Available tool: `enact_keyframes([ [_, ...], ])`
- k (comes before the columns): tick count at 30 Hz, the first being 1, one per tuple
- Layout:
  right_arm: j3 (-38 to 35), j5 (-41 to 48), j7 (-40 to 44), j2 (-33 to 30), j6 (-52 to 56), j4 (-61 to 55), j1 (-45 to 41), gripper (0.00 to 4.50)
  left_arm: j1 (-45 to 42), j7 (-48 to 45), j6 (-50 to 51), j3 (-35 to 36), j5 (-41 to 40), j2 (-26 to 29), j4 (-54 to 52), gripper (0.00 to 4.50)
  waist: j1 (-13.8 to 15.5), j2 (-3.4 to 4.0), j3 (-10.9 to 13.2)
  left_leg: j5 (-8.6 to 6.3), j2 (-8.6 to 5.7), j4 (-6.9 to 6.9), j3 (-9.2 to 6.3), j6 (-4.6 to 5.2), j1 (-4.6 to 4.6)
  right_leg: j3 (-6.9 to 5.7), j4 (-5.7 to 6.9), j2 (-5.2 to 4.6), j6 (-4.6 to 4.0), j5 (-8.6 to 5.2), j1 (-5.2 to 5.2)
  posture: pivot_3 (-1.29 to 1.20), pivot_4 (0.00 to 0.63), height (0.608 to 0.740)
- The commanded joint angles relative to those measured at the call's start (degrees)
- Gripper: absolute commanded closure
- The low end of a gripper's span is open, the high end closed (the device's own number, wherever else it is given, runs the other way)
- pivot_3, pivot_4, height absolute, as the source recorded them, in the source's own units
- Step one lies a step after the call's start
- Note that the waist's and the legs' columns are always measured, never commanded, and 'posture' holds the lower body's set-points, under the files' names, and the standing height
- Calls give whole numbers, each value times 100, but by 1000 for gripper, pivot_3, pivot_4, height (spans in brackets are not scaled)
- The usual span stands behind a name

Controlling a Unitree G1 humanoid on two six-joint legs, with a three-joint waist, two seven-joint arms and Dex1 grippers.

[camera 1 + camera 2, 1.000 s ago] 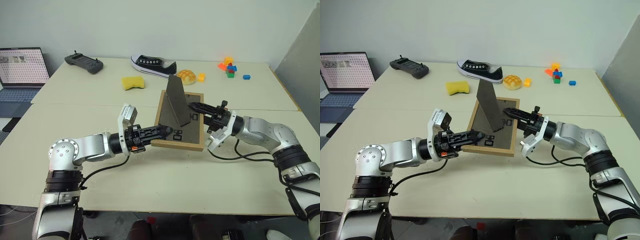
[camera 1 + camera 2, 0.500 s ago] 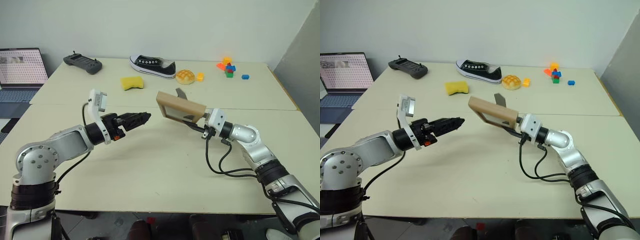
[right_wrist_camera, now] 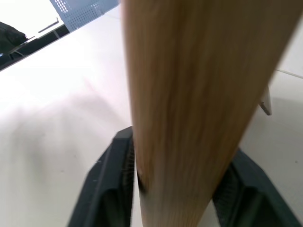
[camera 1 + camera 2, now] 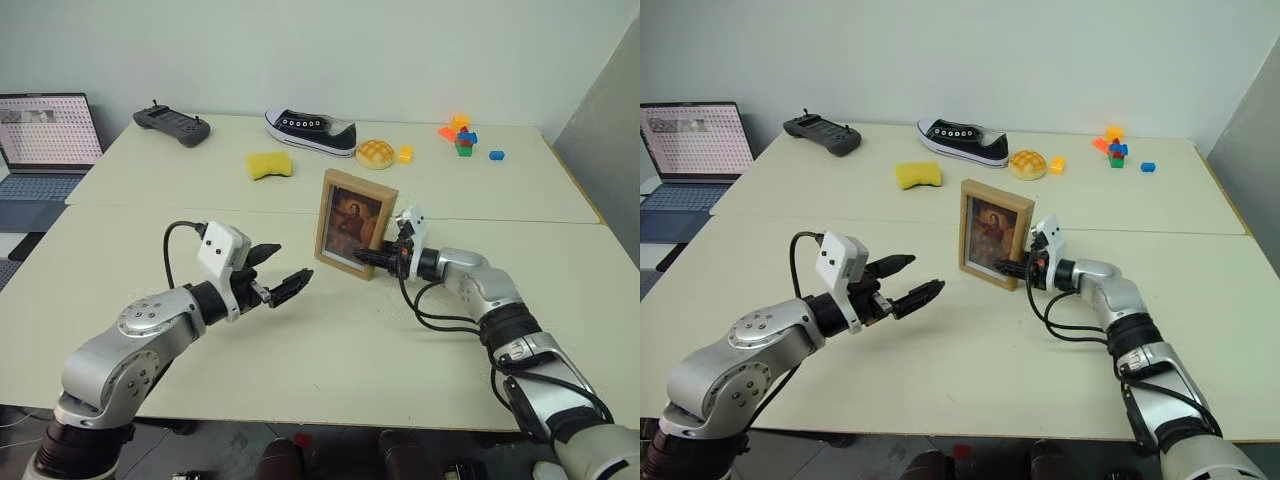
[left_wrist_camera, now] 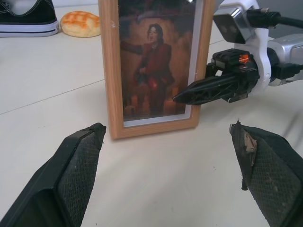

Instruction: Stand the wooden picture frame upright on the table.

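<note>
Left eye view: wooden picture frame stands upright mid-table, portrait facing me. Sponge, bun and shoe lie well behind. My right gripper pinches its lower right edge; left gripper hangs spread wide, empty, nearby.

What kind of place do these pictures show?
Probably an office or lab room used for testing. Two pale tables stand joined before a bare wall, with an open laptop beside them and unrelated items laid out: a shoe, a sponge, toy blocks.
</note>
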Motion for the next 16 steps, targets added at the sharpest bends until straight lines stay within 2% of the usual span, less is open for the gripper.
enact_keyframes([
  [1, -333, -89, 61, -22, -14, -311, 59, 1350, -158, -121, -85, 69, 164, -114, 74, 0, 1, 0, 0, 0, 0, 0, 0, 0, 0, 0, 0, 0, 0, 0, 0, 0, 150, 740],
  [3, -404, -148, 58, -82, 29, -471, 171, 890, -232, -177, -111, 75, 276, -146, 190, 0, 4, 0, 0, 0, 0, 1, 0, 0, -1, -1, 0, 0, 0, 0, 0, 0, 150, 740],
  [7, -501, -344, 57, -685, 207, -1394, 841, 31, -507, -396, -114, 111, 468, -118, 634, 0, 69, 0, 0, 0, -1, 1, -5, 0, -3, -7, -2, 0, 0, 0, 1, 0, 150, 740],
  [13, -935, -439, -158, -1630, 534, -3345, 1832, 31, -921, -780, -273, 94, 1020, 137, 1446, 0, 50, 2, 1, 0, -1, 2, -5, 1, -6, -5, 0, 3, 0, 0, -1, 0, 150, 740],
  [16, -1503, 165, -470, -1947, 1499, -4872, 2335, 31, -1264, -1069, -307, 155, 1121, 247, 1910, 0, 51, 8, 5, -1, 2, -1, -7, 1, -4, -3, 1, 9, 0, -1, 0, 0, 150, 740],
])
